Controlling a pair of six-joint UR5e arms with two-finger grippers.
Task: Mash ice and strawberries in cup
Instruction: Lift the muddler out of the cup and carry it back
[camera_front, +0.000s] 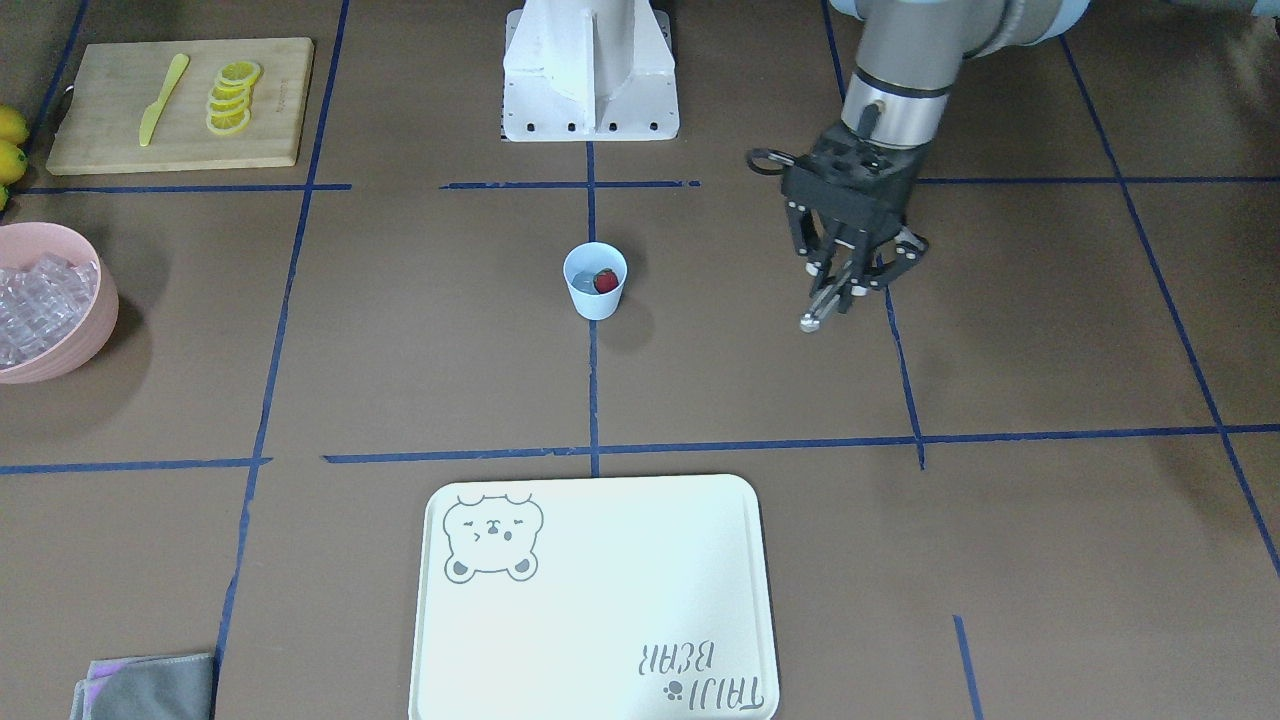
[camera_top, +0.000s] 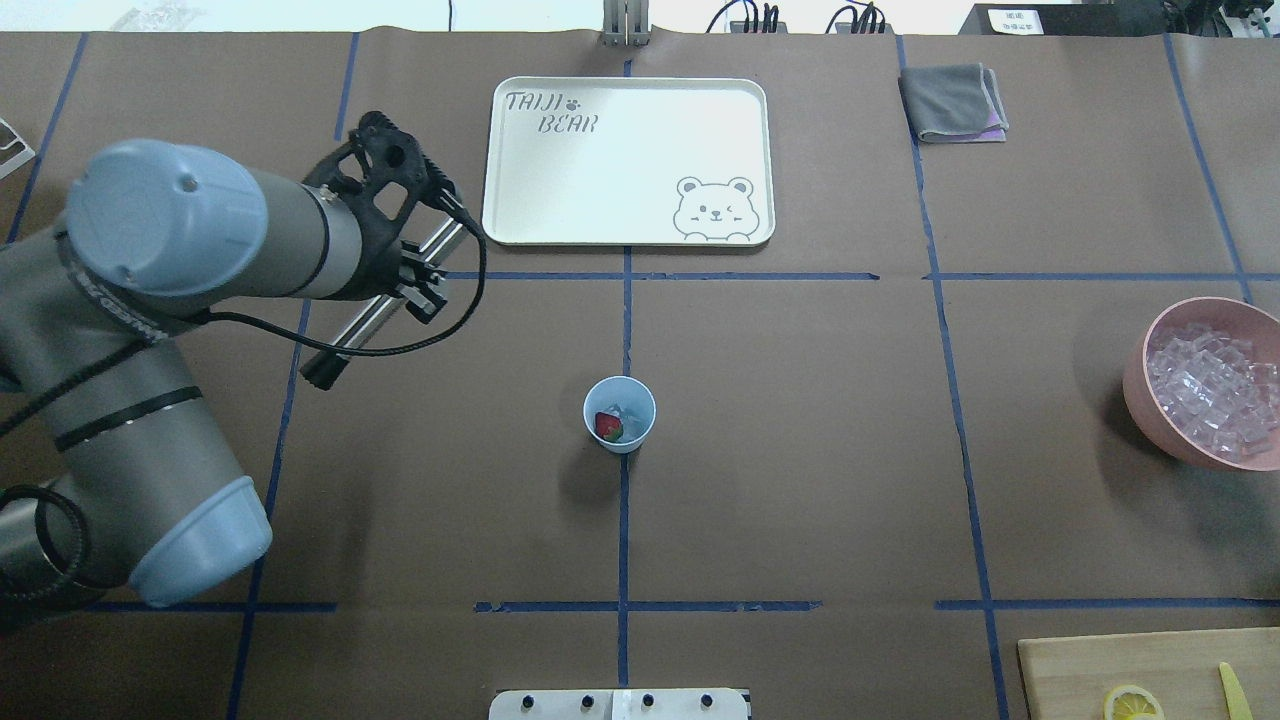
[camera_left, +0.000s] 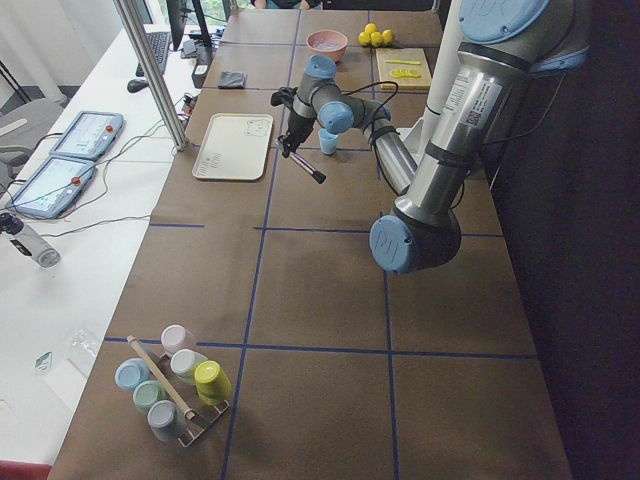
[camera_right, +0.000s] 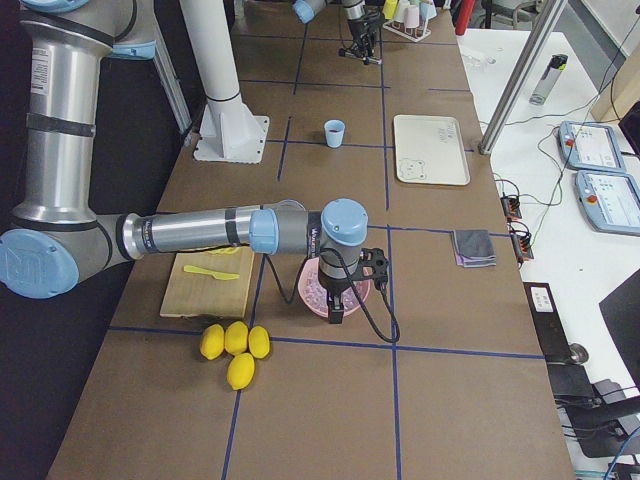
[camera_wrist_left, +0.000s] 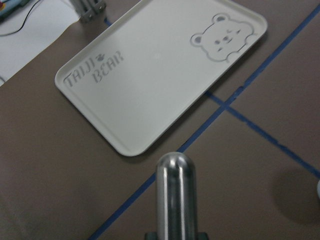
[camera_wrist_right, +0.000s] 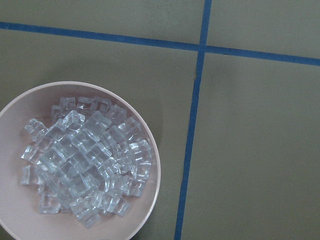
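The pale blue cup (camera_front: 596, 296) (camera_top: 640, 432) stands upright at the table's middle, on the blue centre line. Inside it lies a red strawberry (camera_front: 606, 282) (camera_top: 607, 427) beside a few clear ice cubes (camera_top: 626, 410). My left gripper (camera_front: 850, 285) (camera_top: 420, 275) hovers well off to the cup's side, shut on a slanted metal rod (camera_front: 822, 308) (camera_top: 375, 325) (camera_wrist_left: 175, 195). The right gripper (camera_right: 335, 300) shows only in the exterior right view, above the pink bowl; it is wide open.
A pink bowl (camera_front: 95, 335) (camera_top: 1135, 370) (camera_wrist_right: 154, 165) full of ice stands at the robot's right. A white bear tray (camera_front: 430, 640) (camera_top: 640, 235) (camera_wrist_left: 150, 75) lies beyond the cup. A cutting board (camera_front: 270, 110) holds lemon slices (camera_front: 232, 97) and a yellow knife (camera_front: 163, 98). A grey cloth (camera_top: 950, 100) lies by the tray.
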